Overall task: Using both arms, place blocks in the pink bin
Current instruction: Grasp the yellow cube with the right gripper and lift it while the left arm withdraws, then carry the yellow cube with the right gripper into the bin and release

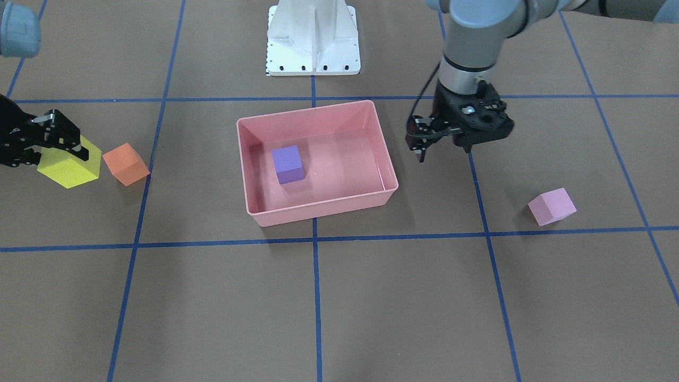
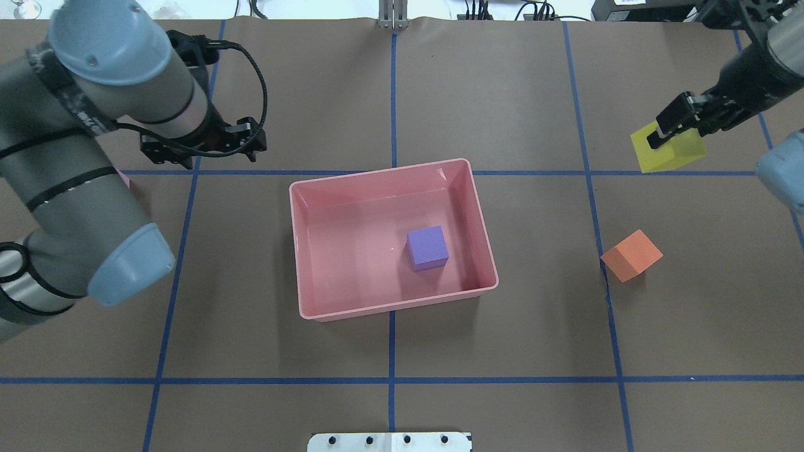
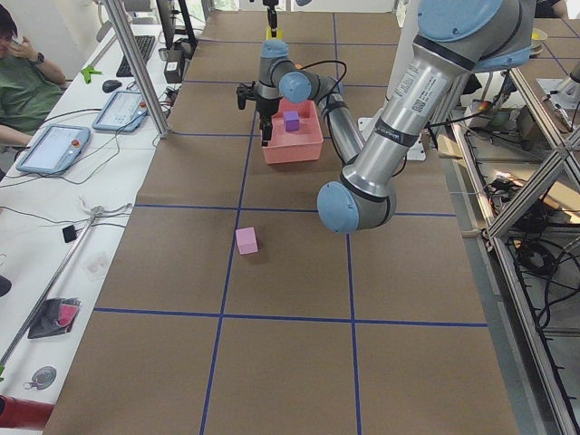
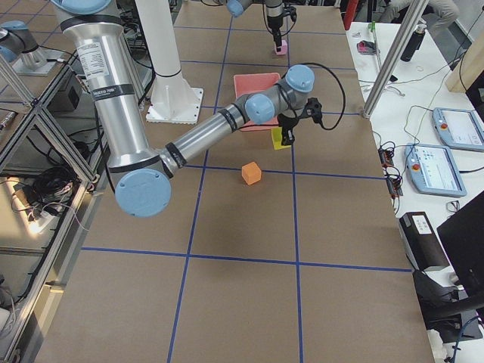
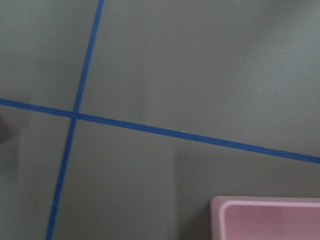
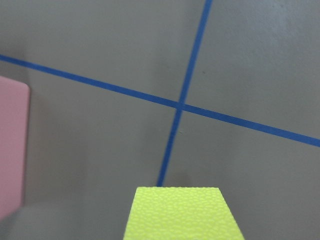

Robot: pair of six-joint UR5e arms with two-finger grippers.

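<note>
The pink bin (image 1: 322,209) (image 2: 389,309) sits mid-table with the purple block (image 1: 287,164) (image 2: 427,248) resting inside it. My right gripper (image 1: 59,144) (image 2: 677,129) is shut on the yellow block (image 1: 70,165) (image 2: 669,150) (image 6: 182,215), held well above the table, out to the bin's side. The orange block (image 1: 126,163) (image 2: 631,255) lies on the table beside it. My left gripper (image 1: 443,147) (image 2: 201,152) hovers open and empty just outside the bin's other end. The light pink block (image 1: 551,206) (image 3: 246,240) lies farther out on that side, almost hidden by my left arm in the overhead view.
The white base pedestal (image 1: 313,40) stands behind the bin. Blue tape lines (image 1: 315,297) grid the brown table. A person (image 3: 23,82) sits at a side desk with tablets (image 3: 53,149) beyond the table's front edge.
</note>
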